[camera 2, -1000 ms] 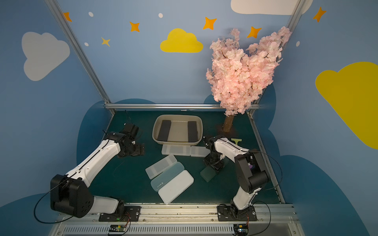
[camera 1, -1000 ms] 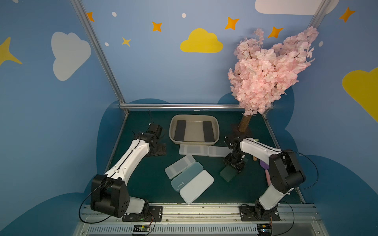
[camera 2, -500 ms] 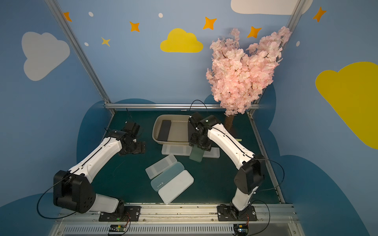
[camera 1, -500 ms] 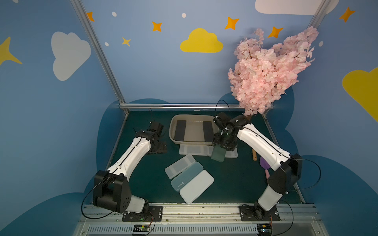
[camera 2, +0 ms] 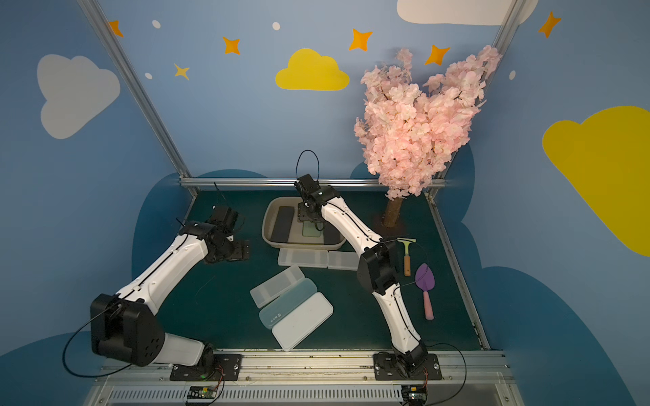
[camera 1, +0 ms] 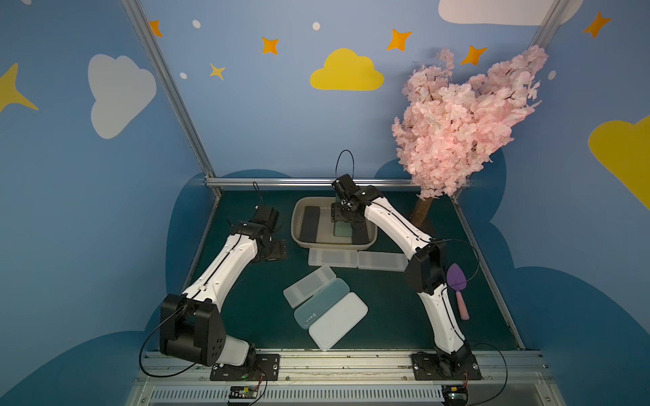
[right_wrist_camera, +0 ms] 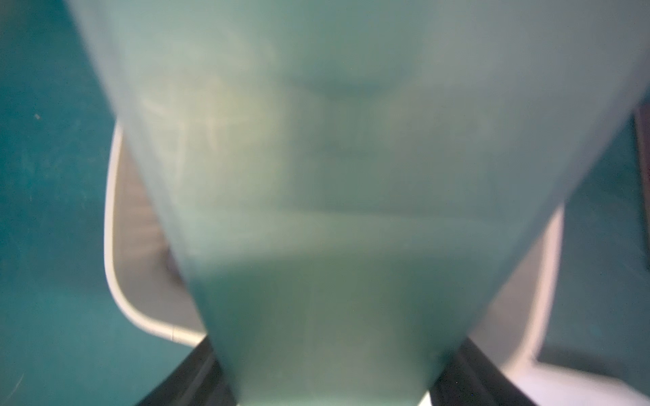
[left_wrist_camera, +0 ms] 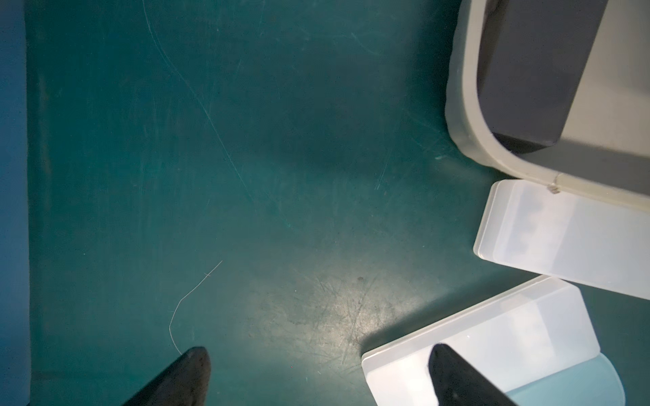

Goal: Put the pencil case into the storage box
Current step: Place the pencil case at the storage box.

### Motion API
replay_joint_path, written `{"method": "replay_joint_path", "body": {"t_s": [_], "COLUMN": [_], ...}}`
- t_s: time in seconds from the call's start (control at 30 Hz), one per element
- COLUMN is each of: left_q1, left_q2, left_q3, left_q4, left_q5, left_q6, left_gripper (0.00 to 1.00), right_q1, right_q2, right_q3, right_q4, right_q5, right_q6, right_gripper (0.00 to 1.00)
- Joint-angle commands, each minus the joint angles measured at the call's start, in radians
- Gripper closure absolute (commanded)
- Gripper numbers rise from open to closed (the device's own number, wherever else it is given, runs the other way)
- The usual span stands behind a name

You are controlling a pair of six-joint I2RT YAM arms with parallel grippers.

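Green desk (camera 1: 246, 309), storage box (camera 1: 299, 225) walls around the right claw (camera 1: 342, 221).
It pinches a teal pencil case (camera 1: 342, 231); left claw (left_wrist_camera: 318, 353) spread above open desk.

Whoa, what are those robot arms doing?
The right hand holds a green pencil case end-down over the beige storage box, where two dark cases already lie. The left hand hovers open beside the box, holding nothing. Five more cases lie on the green mat.
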Motion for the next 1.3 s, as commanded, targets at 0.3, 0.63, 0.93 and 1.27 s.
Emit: {"method": "replay_joint_path", "body": {"t_s": [0.3,0.63,0.93,1.27], "left_q1": [0.013,0.017,0.017,0.017], "left_q2": [0.004,0.022,0.034,0.039], "left_q3": [-0.005,-0.002,0.000,-0.001], "left_q4": [-0.001,-0.001,0.002,0.009], "left_q5": [0.001,0.002,0.009,0.015], "left_q6": [0.012,0.006,-0.002,-0.002], "left_gripper": [0.00,0.00,0.00,0.00], "right_q1": [-0.030,-0.060,-0.095,-0.049], "right_q2": [0.267,0.338,0.357,0.369], "right_q3": [0.262,0.271,0.280,0.302], "right_q4": [0.053,-0.139,-0.214,-0.171], "right_q5": [-0.041,-0.071,-0.137,-0.160], "right_q6": [0.058,0.069,0.065,-0.042], "right_gripper": [0.43,0.37,0.28,0.29]}}
